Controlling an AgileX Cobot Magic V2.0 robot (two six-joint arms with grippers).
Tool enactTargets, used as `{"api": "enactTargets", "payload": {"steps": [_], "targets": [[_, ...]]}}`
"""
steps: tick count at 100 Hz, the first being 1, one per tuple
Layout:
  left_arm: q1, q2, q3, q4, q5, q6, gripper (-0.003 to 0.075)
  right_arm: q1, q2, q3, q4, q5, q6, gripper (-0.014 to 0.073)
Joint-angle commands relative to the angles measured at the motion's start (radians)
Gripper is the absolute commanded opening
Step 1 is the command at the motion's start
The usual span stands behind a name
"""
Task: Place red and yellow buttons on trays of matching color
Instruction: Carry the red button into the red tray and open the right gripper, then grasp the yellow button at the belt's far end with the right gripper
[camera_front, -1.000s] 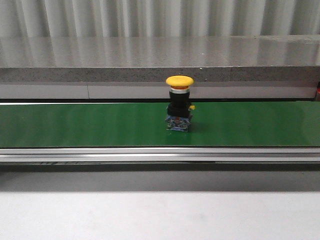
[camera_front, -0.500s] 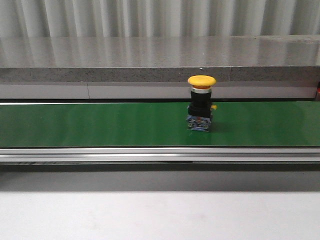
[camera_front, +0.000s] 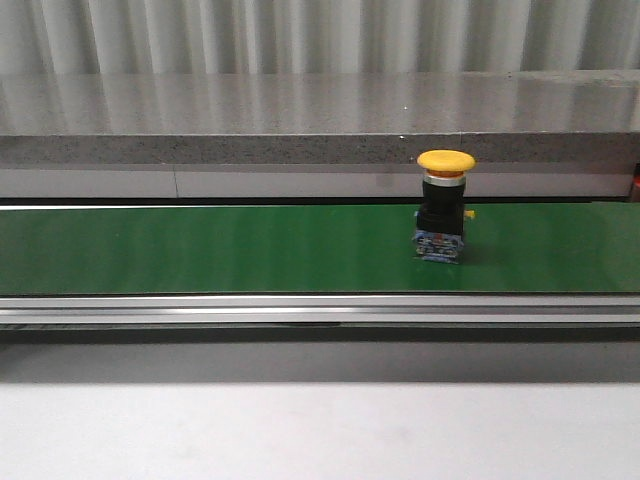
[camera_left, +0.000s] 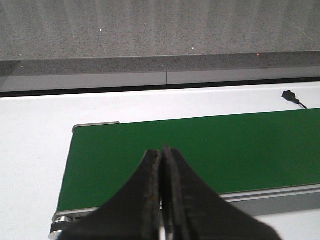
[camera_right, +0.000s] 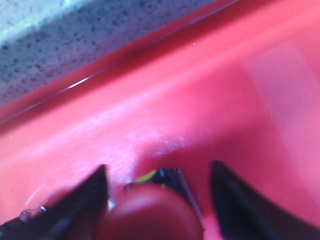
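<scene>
Front view first: a yellow push button (camera_front: 444, 205) stands upright on the green conveyor belt (camera_front: 200, 250), right of centre and nearer the belt's near rail than its far edge. Neither arm shows here, and no tray either. There's open belt on both sides of the button, more to the left, with the grey stone ledge (camera_front: 300, 120) running close behind it. Any pick should come from above or from the near side, I'd say, since that ledge crowds the back.

Over to the left wrist view: the left gripper (camera_left: 161, 200) has its fingers pressed flat together, pinching nothing, and it hovers over the left end of the belt (camera_left: 200, 150), where the metal end roller shows. No button is in this view. To take the yellow one it would need to spread first and line up on the black body below the cap.

Right wrist view now: the right gripper (camera_right: 157, 192) is spread wide, low inside the red tray (camera_right: 200, 100), and a red push button (camera_right: 150, 215) sits between the fingers, blurred and very close to the lens. Whether either finger touches it I cannot tell. Looks like a release; a straight lift would clear the tray wall best.
</scene>
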Motion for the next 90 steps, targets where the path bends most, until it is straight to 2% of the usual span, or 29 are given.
{"api": "enactTargets", "payload": {"steps": [1, 29, 59, 90], "targets": [[-0.007, 0.007, -0.028, -0.017, -0.068, -0.003, -0.0020, -0.005, -0.070, -0.035, 0.010, -0.050, -0.002, 0.0577], [-0.007, 0.007, -0.028, -0.017, -0.068, -0.003, -0.0020, -0.005, -0.158, -0.035, 0.010, -0.028, -0.002, 0.0583], [-0.007, 0.007, -0.028, -0.017, -0.068, -0.003, -0.0020, 0.013, -0.325, -0.027, 0.015, 0.079, -0.033, 0.0583], [-0.007, 0.007, -0.028, -0.017, -0.068, -0.003, -0.0020, 0.093, -0.540, 0.164, 0.015, 0.077, -0.096, 0.0583]]}}
